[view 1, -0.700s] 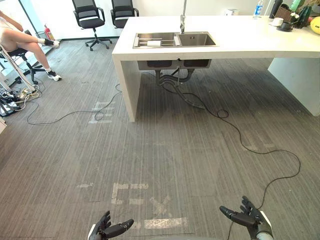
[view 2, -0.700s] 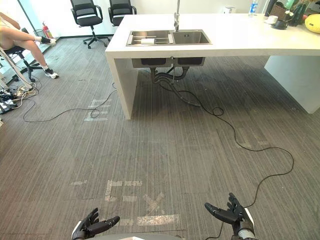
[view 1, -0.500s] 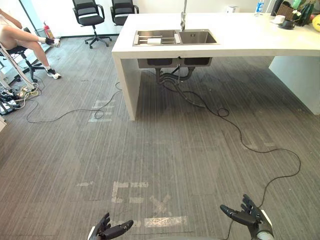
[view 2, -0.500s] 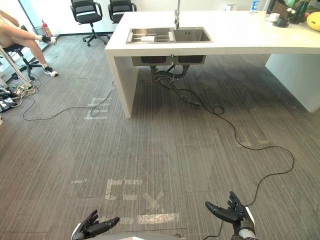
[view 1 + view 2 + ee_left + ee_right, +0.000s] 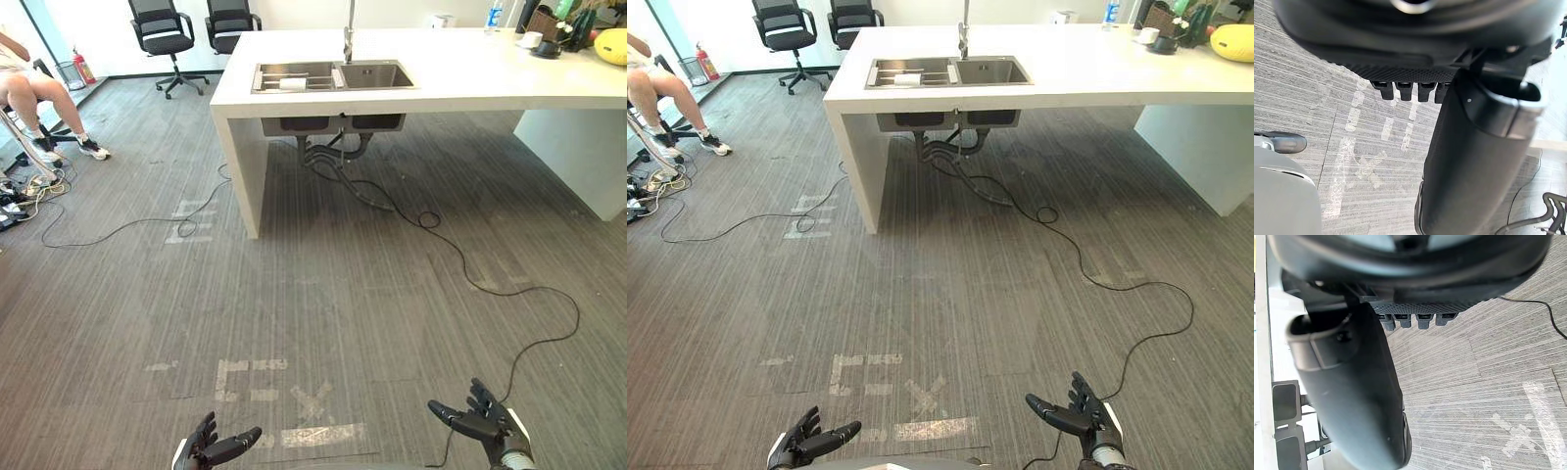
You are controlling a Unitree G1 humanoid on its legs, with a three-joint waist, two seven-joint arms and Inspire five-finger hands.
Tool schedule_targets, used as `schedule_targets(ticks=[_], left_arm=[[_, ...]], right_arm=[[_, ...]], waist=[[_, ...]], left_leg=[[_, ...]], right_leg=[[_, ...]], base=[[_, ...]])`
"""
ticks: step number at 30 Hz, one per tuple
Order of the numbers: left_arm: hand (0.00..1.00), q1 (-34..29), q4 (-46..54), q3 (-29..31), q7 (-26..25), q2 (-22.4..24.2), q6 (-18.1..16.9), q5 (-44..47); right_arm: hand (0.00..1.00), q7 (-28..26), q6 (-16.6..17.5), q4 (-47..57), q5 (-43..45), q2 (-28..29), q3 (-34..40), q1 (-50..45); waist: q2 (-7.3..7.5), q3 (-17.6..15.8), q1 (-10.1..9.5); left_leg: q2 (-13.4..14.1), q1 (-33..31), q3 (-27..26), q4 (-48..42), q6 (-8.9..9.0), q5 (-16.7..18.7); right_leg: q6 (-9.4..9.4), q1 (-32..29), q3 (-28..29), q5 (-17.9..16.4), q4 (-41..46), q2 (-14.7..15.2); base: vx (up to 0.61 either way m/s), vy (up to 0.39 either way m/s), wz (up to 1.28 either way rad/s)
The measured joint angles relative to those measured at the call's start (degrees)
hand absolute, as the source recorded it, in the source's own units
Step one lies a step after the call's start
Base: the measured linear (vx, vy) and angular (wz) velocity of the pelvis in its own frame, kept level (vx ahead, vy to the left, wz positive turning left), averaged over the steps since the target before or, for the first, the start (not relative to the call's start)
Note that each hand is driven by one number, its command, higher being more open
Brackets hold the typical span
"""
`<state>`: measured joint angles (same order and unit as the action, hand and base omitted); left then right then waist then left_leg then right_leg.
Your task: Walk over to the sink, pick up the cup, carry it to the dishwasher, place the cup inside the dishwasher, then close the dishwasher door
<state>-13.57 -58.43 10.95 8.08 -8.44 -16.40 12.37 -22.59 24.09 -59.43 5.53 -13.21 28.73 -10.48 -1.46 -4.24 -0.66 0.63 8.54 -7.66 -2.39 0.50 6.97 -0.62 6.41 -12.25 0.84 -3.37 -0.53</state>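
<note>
A steel double sink [image 5: 376,75] is set in a white island counter [image 5: 470,78] across the room, with a faucet [image 5: 348,31] behind it. A small white object, possibly the cup [image 5: 292,84], lies on its side on a rack in the sink's left basin. My left hand [image 5: 220,451] and right hand [image 5: 482,424] hang low over the grey floor, far from the counter, both open and empty. In the wrist views the left hand [image 5: 1469,161] and right hand [image 5: 1356,391] have straight fingers with floor past them.
The counter's white side panel [image 5: 238,166] reaches the floor. Black cables [image 5: 470,279] snake from under the sink across the floor. Two office chairs [image 5: 157,34] stand at the back left, near a seated person [image 5: 24,93]. White tape marks [image 5: 265,392] lie on the floor ahead.
The whole picture has shifted a little, so the camera has moved; the counter now sits slightly further left. Both hands keep the same open pose.
</note>
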Motion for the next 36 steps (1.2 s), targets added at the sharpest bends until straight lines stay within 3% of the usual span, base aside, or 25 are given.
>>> schedule_targets(ticks=[17,22,25,27,28,32,34,36], left_arm=[[1.0,-0.1,0.0,0.0,3.6,-1.3,0.0,0.1],[1.0,-0.4,0.1,-0.1,3.8,-1.0,0.0,1.2],[1.0,-0.8,0.7,-0.1,3.7,-0.3,-0.1,2.3],[1.0,-0.9,2.1,-0.3,3.6,0.6,-0.1,2.3],[1.0,-0.9,3.1,-1.7,3.3,0.8,0.0,2.3],[1.0,-0.9,5.3,-2.5,2.9,0.7,0.0,2.3],[1.0,-1.1,6.3,-2.5,2.0,0.6,0.3,2.8],[1.0,-0.7,7.0,-2.4,1.9,0.5,0.3,3.5]], right_arm=[[1.0,-1.6,-0.2,-0.7,2.4,-0.2,-0.2,-0.4],[1.0,-2.0,-0.2,-0.6,2.4,-0.2,0.1,-0.6],[1.0,-2.0,-0.3,0.4,2.5,-0.1,0.3,-0.6],[1.0,-2.1,-0.6,2.1,3.6,0.3,0.8,-1.2],[1.0,-1.9,-1.1,3.2,4.4,1.2,1.3,-1.5],[1.0,-1.9,-2.0,4.3,4.4,4.0,1.1,-1.7],[1.0,-2.2,-2.7,4.2,4.4,4.5,0.5,-2.5],[1.0,-2.9,-2.6,4.3,4.4,4.5,0.2,-2.6]], waist=[[0.02,0.0,0.01],[-0.11,-0.3,-0.12],[-0.41,-1.0,-0.33],[0.02,-2.0,-0.33],[0.81,-2.7,-0.47],[1.33,-4.0,-1.02],[1.04,-4.6,-1.39],[0.87,-4.8,-1.17]], left_leg=[[0.4,0.0,-0.9,-1.1,0.26,0.9],[0.9,-0.1,-1.8,-4.1,-0.03,3.1],[1.1,-0.3,-2.8,-6.7,-0.65,5.0],[0.6,-0.7,-3.3,-9.1,-1.21,6.6],[-0.3,-1.4,-3.3,-12.2,-1.86,8.6],[-0.6,-0.9,-3.0,-16.4,-3.03,11.9],[0.1,1.0,-2.3,-16.9,-2.69,13.1],[1.9,1.8,-0.5,-17.1,-1.5,14.1]], right_leg=[[-0.19,-0.2,1.2,-0.3,0.7,-0.3],[-0.16,-1.1,2.2,-2.5,4.5,-0.3],[0.24,-3.2,3.1,-5.7,10.5,0.1],[1.06,-6.2,3.2,-9.9,18.2,1.7],[2.79,-9.6,2.1,-13.6,27.2,4.2],[4.57,-18.0,-1.7,-14.4,47.5,8.8],[4.76,-19.9,-3.9,-15.5,48.3,11.1],[4.74,-21.0,-5.8,-15.4,41.5,11.5]], base=[[-0.01,-0.001,-0.03],[-0.02,0.01,-0.11],[-0.03,0.031,-0.16],[-0.02,0.068,-0.03],[-0.01,0.077,-0.04],[0.05,0.038,0.02],[0.14,-0.016,0.18],[0.24,-0.109,0.4]])
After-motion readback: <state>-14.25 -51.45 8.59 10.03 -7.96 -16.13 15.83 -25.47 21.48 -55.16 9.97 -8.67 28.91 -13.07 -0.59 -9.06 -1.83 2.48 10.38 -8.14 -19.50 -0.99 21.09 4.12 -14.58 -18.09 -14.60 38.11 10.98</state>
